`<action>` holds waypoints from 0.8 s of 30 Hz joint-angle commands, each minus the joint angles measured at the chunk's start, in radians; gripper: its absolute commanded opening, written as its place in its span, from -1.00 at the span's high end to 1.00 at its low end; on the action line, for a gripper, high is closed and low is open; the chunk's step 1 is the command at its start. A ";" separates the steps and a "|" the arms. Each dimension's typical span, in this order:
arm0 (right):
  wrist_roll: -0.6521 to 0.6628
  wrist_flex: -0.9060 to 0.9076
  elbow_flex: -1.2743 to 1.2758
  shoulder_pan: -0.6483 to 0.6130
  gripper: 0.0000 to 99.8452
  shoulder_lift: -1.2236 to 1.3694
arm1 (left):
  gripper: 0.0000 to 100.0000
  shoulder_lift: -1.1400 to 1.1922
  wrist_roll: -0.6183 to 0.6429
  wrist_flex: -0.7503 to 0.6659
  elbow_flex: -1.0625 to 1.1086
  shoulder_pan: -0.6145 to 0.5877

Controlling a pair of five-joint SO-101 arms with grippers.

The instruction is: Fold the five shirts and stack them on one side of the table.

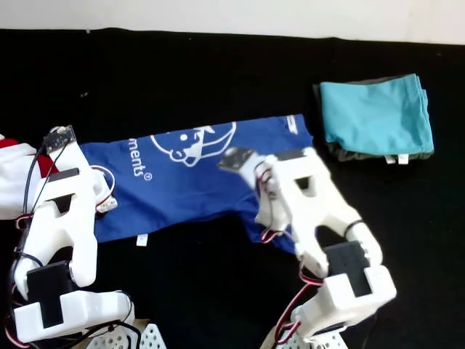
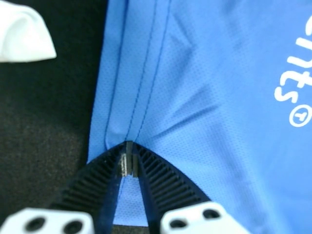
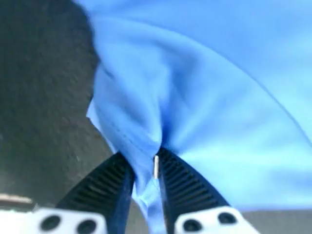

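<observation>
Blue shirt (image 1: 189, 174) lies spread flat mid-surface (image 1: 218, 65), left jaws clamped on its stitched hem, right jaws clamped on a bunched edge; fabric looks thin, limp, slippery, so grip seams/corners, not mid-panel.

Left end effector (image 2: 129, 162) and right end effector (image 3: 155, 165) each pinch the blue shirt (image 1: 182, 178).

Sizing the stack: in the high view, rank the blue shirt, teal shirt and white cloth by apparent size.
1. blue shirt, spread out
2. teal shirt, folded
3. white cloth, though the picture's edge cuts it off, so its full size is unsure
</observation>
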 commanded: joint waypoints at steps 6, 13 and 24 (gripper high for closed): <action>0.014 0.127 -0.366 0.113 0.99 -0.050 | 0.98 0.001 0.003 -0.029 0.004 0.007; 0.009 0.125 -0.657 0.108 0.98 0.203 | 0.98 0.001 0.003 -0.029 0.004 0.007; -0.304 0.127 -1.184 0.128 0.62 0.599 | 0.98 0.001 0.003 -0.029 0.004 0.007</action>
